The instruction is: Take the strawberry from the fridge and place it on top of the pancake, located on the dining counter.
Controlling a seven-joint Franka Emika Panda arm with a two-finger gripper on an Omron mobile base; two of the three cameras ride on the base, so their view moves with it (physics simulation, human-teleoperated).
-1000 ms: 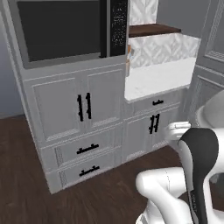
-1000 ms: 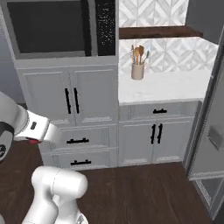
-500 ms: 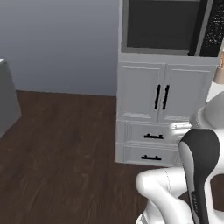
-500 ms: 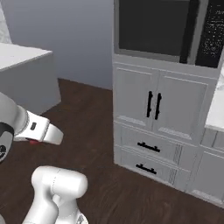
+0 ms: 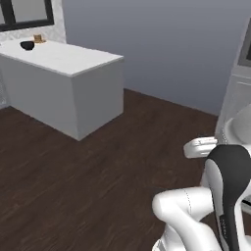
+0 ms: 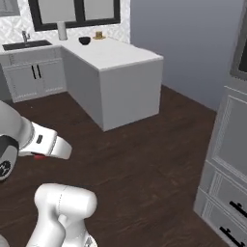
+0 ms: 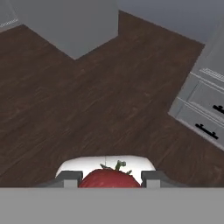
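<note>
The strawberry (image 7: 109,178), small and bright red with a green stem, sits between the two dark fingertips (image 7: 70,178) of my gripper (image 7: 109,180), which is shut on it above dark wood floor. In the right base view a sliver of the strawberry (image 6: 39,157) shows under my white hand. The white dining counter (image 6: 126,57) stands far ahead, and the tan pancake (image 6: 99,35) rests on its far end beside a dark bowl (image 6: 85,41). The left base view shows the same dining counter (image 5: 73,61), pancake (image 5: 37,38) and bowl (image 5: 27,45) at upper left.
Light grey panelled cabinets with black drawer handles (image 6: 226,164) stand close on the right, and these cabinets (image 7: 205,100) also appear from the hand. A sink counter (image 6: 24,46) runs along the far left wall. Open dark wood floor (image 5: 88,166) lies between me and the dining counter.
The whole picture has swung as the base turned: the cabinets and microwave slid off to the right and the dining counter came into view. The arm's pose looks unchanged.
</note>
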